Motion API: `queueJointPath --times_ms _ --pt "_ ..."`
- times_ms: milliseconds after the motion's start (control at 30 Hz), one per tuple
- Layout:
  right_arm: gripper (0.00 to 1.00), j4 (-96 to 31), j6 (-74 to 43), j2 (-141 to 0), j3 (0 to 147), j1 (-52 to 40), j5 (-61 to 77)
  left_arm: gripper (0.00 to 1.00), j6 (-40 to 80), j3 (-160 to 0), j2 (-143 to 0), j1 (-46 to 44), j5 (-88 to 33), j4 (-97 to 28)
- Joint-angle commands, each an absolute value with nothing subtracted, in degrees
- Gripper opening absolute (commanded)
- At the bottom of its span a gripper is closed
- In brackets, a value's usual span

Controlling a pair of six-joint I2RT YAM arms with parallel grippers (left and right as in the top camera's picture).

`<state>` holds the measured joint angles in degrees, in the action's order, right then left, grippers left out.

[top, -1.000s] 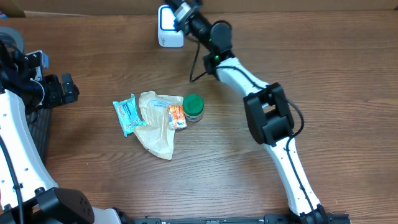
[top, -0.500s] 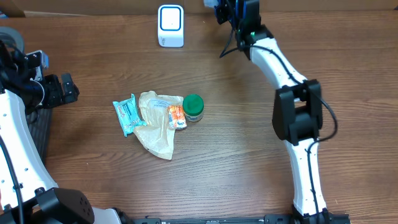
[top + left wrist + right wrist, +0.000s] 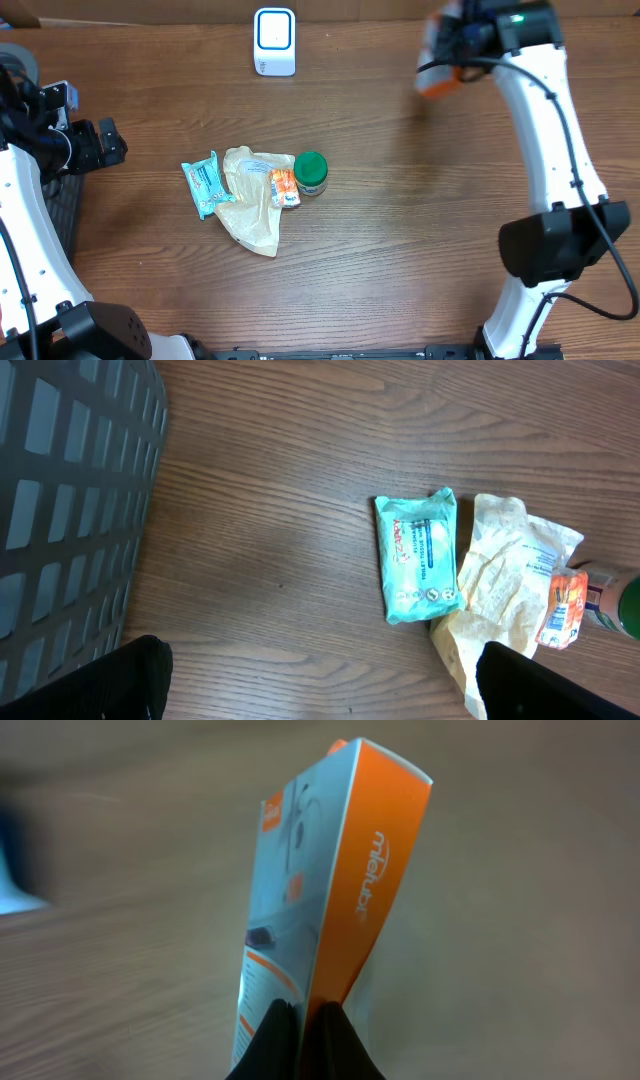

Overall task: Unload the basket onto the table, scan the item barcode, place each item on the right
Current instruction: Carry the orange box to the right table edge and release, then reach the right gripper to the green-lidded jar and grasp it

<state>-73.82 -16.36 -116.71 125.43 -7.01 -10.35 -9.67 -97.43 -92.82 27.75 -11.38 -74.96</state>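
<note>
Since a second ago the right gripper (image 3: 305, 1020) moves away from the white scanner (image 3: 274, 41) and now holds the orange box (image 3: 335, 880), firmly clenched, above the right rear of the table (image 3: 400, 250), while the left gripper (image 3: 98, 143) rests spread wide; the scanning seems done, so next the box needs a place to be put down.

One white scanner (image 3: 274, 40), one orange box (image 3: 340, 900), one teal wipes packet (image 3: 205, 183), one crumpled tan bag (image 3: 252, 208), one small orange sachet (image 3: 284, 187), one green-lidded jar (image 3: 311, 172), one dark slatted basket (image 3: 70, 490), and one wooden counter (image 3: 400, 250).
</note>
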Motion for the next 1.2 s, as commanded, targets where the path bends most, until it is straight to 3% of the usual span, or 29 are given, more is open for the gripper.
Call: queueJointPath --times_ms 0,167,200,233,267,333,367,400,467,833,1067,1167 --pt "0.04 -77.60 -29.39 -119.63 120.86 -2.79 -17.54 1.00 -11.20 -97.38 -92.53 27.35 -11.84 -74.89" --pt "0.04 -78.48 -35.42 -119.66 112.68 3.03 -14.68 1.00 -11.20 -97.38 -92.51 27.35 -11.86 -74.89" --pt "0.09 -78.41 -35.42 -119.66 111.46 3.84 -13.41 1.00 -11.20 -97.38 -92.51 27.35 -11.84 -74.91" --pt "0.17 -78.61 -35.42 -119.66 110.67 4.54 -12.47 1.00 -11.18 -97.38 -92.51 27.35 -11.86 -74.89" --pt "0.39 -78.81 -35.40 -119.66 110.26 5.13 -11.55 1.00 -11.18 -97.38 -92.51 27.35 -11.86 -74.91" --pt "0.45 -79.53 -35.38 -119.66 109.86 5.85 -10.11 1.00 -11.18 -97.38 -92.51 27.35 -11.84 -74.89" --pt "0.55 -79.90 -35.33 -119.61 109.93 5.87 -10.15 0.99 -11.18 -97.38 -92.51 27.35 -11.86 -74.91" --pt "0.73 -80.40 -35.07 -119.52 110.21 5.87 -10.15 1.00 -11.20 -97.38 -92.53 27.35 -11.84 -74.89" --pt "0.84 -82.26 -34.41 -119.44 111.74 5.87 -10.13 1.00 -11.18 -97.38 -92.51 27.35 -11.84 -74.89" --pt "0.86 -90.45 -17.41 -117.51 127.17 1.15 17.04 0.99 -11.18 -97.38 -92.51 27.35 -11.84 -74.91" --pt "0.84 -81.03 -17.78 -117.99 124.49 -8.67 18.13 0.99 -11.20 -97.38 -92.51 27.35 -11.84 -74.89" --pt "0.89 -79.31 -16.45 -118.93 123.52 -14.06 17.47 1.00 -11.18 -97.38 -92.51 27.35 -11.84 -74.89"
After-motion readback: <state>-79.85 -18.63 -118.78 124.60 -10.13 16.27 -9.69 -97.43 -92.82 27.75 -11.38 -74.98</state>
